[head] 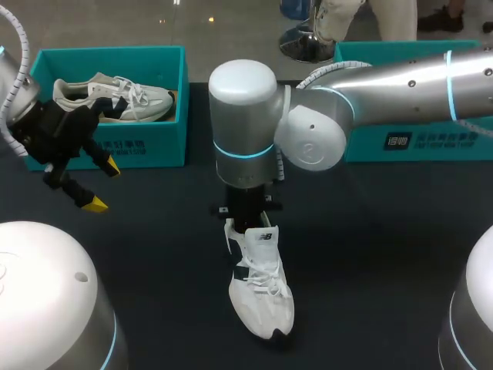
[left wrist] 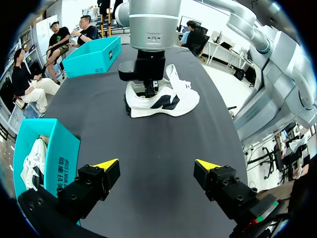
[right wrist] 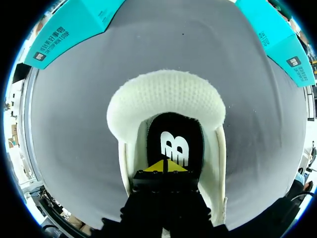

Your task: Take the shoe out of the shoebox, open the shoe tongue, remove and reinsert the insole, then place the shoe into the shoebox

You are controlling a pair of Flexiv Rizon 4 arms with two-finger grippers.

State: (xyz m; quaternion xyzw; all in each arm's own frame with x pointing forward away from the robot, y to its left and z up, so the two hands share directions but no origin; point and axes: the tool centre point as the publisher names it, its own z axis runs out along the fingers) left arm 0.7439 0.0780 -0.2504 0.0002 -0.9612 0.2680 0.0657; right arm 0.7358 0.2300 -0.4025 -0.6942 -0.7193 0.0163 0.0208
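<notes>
Dark table (head: 154, 254) carries everything. Right arm (head: 400, 85) comes in from the right and reaches to the middle, wrist straight down over the shoe. Left arm (head: 15, 85) sits at the left, above the table in front of the left shoebox (head: 108, 146). Two teal shoeboxes sit at the far side: the left one holds a second shoe (head: 115, 96) lying on its side, and the right shoebox (head: 416, 142) is mostly hidden behind the right arm. Both boxes have dark print on the front wall, a small logo block plus characters, not legible enough to quote. Task shoe (head: 262, 297) is out of the box: white, upright on its sole mid-table, toe toward the robot, well apart from both boxes. Dark side panels, laces tied, small logo patch on the tongue (head: 266, 237). Right pincer (right wrist: 166, 166) is down in the shoe's opening with its yellow tips pressed together and nothing visible between them. They sit just above the black insole (right wrist: 174, 144), which has a white logo mark at the heel. The padded white rim of the opening is ahead of the tips. Left pincer (head: 102, 185) is spread wide and empty, off the table surface, well apart from the shoe.
</notes>
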